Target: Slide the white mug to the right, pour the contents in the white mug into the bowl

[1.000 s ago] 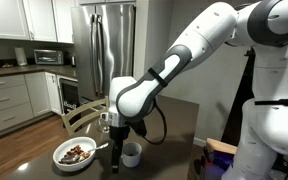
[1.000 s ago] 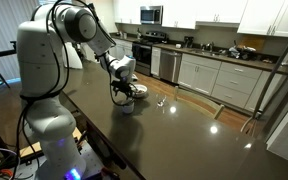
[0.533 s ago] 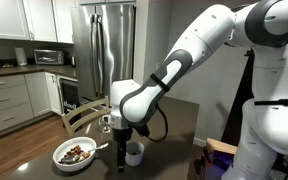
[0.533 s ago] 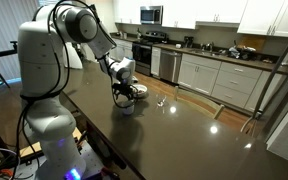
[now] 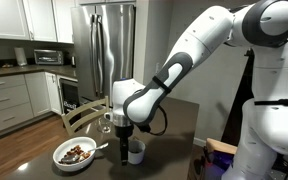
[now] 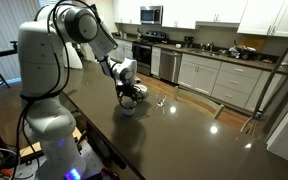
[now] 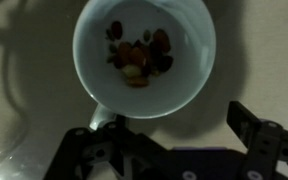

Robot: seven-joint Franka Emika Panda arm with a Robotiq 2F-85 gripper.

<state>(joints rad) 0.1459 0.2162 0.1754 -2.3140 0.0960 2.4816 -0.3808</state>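
The fingers [image 7: 259,135] of the gripper [image 7: 169,135] stood released, holding nothing, low beside the white mug [image 5: 135,152], which sat just beside the bowl [image 5: 74,153]; we judged a clean slide wanted the jaws astride the wall by the handle [image 7: 105,118], kept low, so nothing tipped; away from the bowl the table [image 6: 164,140] lay open for the push; on the bowl's far side its edge ran near.

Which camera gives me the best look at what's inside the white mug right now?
Wrist view: it looks straight down into the white mug, showing brown and red pieces at its bottom. Both exterior views show the mug only small and from the side, little of its inside showing.
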